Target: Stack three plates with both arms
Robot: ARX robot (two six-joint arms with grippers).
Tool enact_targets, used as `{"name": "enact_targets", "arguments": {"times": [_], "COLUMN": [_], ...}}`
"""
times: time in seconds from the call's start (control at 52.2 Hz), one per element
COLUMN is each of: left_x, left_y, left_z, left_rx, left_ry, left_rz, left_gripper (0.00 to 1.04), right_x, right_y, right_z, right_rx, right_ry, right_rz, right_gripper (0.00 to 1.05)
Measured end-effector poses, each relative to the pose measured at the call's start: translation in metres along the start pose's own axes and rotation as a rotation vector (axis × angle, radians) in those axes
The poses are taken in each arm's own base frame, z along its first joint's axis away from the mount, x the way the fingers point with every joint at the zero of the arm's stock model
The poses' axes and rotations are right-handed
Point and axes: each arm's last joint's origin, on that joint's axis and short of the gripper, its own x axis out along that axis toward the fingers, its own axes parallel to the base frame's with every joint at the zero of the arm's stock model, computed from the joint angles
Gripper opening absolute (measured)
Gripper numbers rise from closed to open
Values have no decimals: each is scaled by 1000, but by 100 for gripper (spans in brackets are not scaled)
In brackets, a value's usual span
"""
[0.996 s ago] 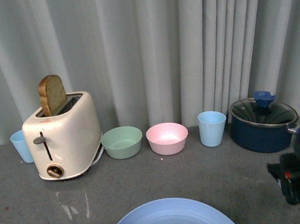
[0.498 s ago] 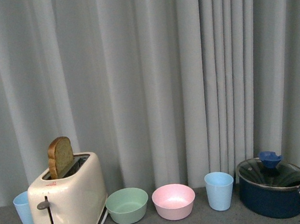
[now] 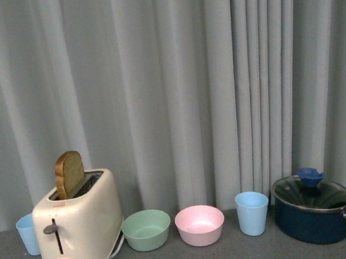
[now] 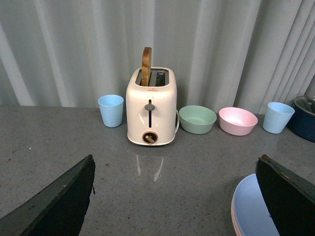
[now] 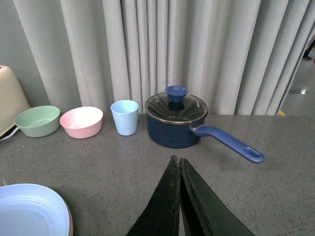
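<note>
The light blue plate [image 4: 251,211] lies on the grey counter on top of a stack; a pink rim [image 4: 232,219] shows just under it. The same blue plate shows in the right wrist view [image 5: 29,211] with a darker rim under its edge. I cannot make out a beige plate. My left gripper [image 4: 174,196] is open and empty above the counter, one finger [image 4: 288,196] over the plate's edge. My right gripper [image 5: 177,161] is shut on nothing, beside the stack and pointing at the pot. Neither the plates nor the grippers show in the front view.
Along the curtain stand a blue cup [image 3: 26,234], a cream toaster [image 3: 77,226] with a bread slice, a green bowl [image 3: 146,229], a pink bowl [image 3: 200,224], another blue cup [image 3: 252,213] and a dark blue lidded pot [image 3: 313,208], whose handle [image 5: 229,142] points to the right and front.
The front view has shifted upward. The blue plate and my right arm, seen at its lower edge one second ago, are out of that view now.
</note>
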Motion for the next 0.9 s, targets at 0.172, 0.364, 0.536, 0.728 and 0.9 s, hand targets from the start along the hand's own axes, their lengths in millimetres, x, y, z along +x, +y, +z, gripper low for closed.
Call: {"name": "enact_targets", "arguments": {"times": [0.172,0.364,0.536,0.728,0.9], "left_x": [0,0,0,0,0], "left_y": [0,0,0,0,0], "left_z": [0,0,0,0,0], "left_rx": [0,0,0,0,0], "left_ry": [0,0,0,0,0], "left_rz": [0,0,0,0,0], "left_gripper": [98,98,98,98,98], "right_x": [-8,-16,-23,-28,-32], "right_y": [0,0,0,0,0], "right_z": [1,4,6,6,6], "right_rx": [0,0,0,0,0], "right_ry": [-4,-14,-20,-23,-24], "right_rz": [0,0,0,0,0], "right_gripper": [3,3,3,3,3]}}
